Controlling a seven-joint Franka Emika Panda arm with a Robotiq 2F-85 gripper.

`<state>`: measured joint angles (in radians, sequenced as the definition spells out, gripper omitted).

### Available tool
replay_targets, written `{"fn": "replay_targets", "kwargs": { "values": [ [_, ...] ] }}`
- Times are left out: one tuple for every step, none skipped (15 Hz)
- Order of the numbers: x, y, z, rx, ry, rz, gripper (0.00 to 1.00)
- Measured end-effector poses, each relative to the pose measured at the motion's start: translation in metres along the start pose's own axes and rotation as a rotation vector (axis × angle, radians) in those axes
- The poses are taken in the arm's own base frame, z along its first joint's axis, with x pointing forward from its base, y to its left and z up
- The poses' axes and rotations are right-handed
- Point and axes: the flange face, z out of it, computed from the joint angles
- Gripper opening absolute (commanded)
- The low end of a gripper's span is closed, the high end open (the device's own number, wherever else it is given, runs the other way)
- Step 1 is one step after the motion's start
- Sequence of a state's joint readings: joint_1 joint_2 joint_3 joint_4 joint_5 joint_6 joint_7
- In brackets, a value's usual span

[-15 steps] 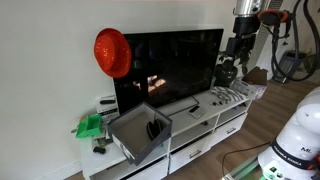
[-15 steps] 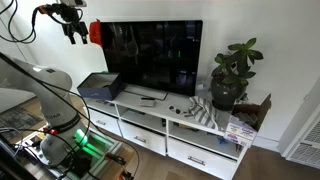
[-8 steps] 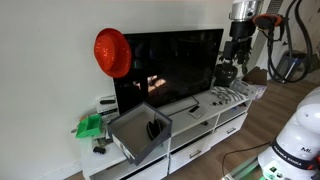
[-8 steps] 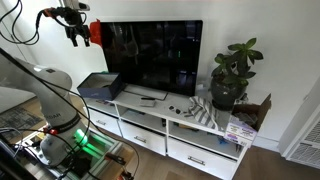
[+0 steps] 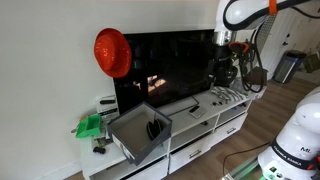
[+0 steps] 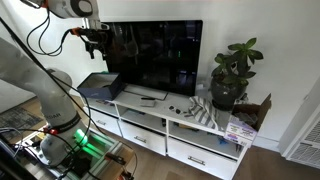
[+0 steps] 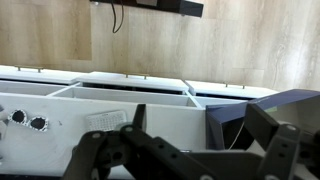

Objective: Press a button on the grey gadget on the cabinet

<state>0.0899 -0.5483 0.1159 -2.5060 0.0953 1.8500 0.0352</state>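
The grey gadget (image 6: 147, 100) is, as best I can judge, the flat pale grey device lying on the tabletop of the long white cabinet (image 6: 200, 150). It sits just in front of the black TV (image 6: 155, 55), near the middle, and shows rows of small buttons in the wrist view. To its left stands a grey open-topped box (image 6: 98, 86), and at the far right end a potted plant (image 6: 228, 75). The claw (image 6: 95, 42) hangs high in the air, level with the TV's upper part, well apart from the gadget and on the near side of the cabinet. In the wrist view its fingers are spread, released, with nothing between them. By my reading no button is pressed yet: the descent, the lining-up over a button and the push itself are all left to do.
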Motion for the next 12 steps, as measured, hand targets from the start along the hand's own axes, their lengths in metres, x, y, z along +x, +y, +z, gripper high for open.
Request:
{"fn": "replay_targets", "kwargs": {
  "values": [
    [0.010, 0.007, 0.011, 0.010, 0.000, 0.006, 1.00],
    [0.019, 0.013, 0.022, 0.019, 0.000, 0.013, 1.00],
    [0.028, 0.020, 0.032, 0.028, 0.001, 0.022, 1.00],
    [0.038, 0.027, 0.044, 0.035, 0.005, 0.036, 1.00],
    [0.047, 0.033, 0.055, 0.041, 0.009, 0.050, 1.00],
    [0.056, 0.040, 0.066, 0.045, 0.013, 0.065, 1.00],
    [0.064, 0.046, 0.078, 0.048, 0.017, 0.079, 1.00],
    [0.071, 0.052, 0.089, 0.050, 0.024, 0.093, 1.00],
    [0.079, 0.057, 0.100, 0.050, 0.036, 0.106, 1.00],
    [0.085, 0.062, 0.110, 0.050, 0.049, 0.117, 1.00],
    [0.092, 0.067, 0.120, 0.049, 0.066, 0.127, 1.00],
    [0.098, 0.071, 0.129, 0.048, 0.086, 0.136, 1.00]
  ]
}}
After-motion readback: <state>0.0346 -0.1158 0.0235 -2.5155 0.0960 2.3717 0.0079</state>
